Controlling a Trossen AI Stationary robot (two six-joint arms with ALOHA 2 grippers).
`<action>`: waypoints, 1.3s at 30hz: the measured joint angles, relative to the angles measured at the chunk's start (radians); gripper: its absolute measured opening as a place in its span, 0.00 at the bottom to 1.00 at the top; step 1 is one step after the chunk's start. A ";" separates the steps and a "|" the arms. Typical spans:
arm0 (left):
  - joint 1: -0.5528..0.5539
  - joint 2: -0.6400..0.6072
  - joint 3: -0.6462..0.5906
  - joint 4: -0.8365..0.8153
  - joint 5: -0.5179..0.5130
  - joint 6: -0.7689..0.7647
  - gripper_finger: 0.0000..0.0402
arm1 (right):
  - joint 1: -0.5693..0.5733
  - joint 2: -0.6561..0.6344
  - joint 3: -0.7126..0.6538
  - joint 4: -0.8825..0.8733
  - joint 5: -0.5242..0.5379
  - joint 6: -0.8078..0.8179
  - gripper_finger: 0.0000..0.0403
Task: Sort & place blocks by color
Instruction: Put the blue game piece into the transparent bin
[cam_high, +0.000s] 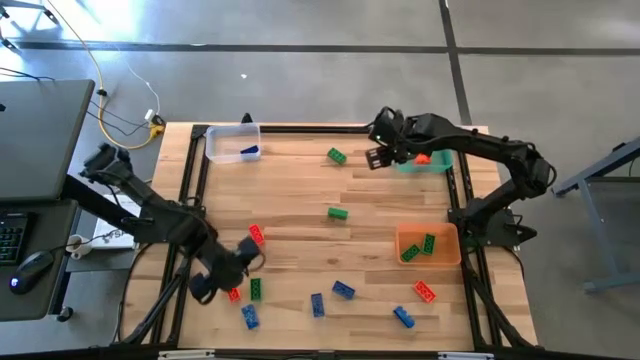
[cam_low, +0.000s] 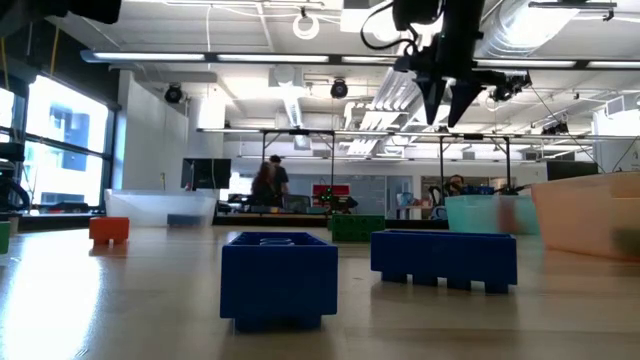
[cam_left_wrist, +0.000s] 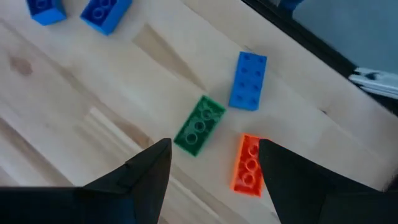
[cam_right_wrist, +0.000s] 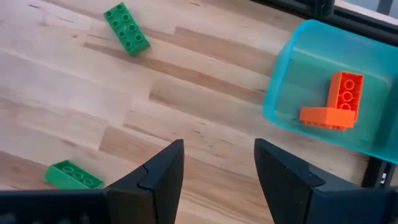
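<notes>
While left gripper gapes empty | red block, green block beneath its fingers

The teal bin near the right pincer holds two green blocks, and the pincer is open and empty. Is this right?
Not quite. The right wrist view shows two red blocks in the teal bin, not green ones. The rest holds: the right pincer is open and empty.

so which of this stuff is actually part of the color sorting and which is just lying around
Part of the job:
- loose red, green and blue blocks
- clear bin, teal bin, orange bin

Just lying about:
- keyboard and mouse on the side desk
- yellow cable
</notes>
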 joint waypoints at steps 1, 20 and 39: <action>-0.012 0.017 0.000 0.011 -0.011 0.000 0.57 | 0.009 0.000 0.000 0.000 0.009 0.013 0.45; -0.147 0.277 0.000 0.267 -0.021 -0.107 0.57 | 0.049 0.000 0.000 0.011 0.061 0.035 0.45; -0.180 0.458 0.000 0.344 -0.042 -0.157 0.57 | 0.049 0.001 0.000 0.028 0.051 0.030 0.45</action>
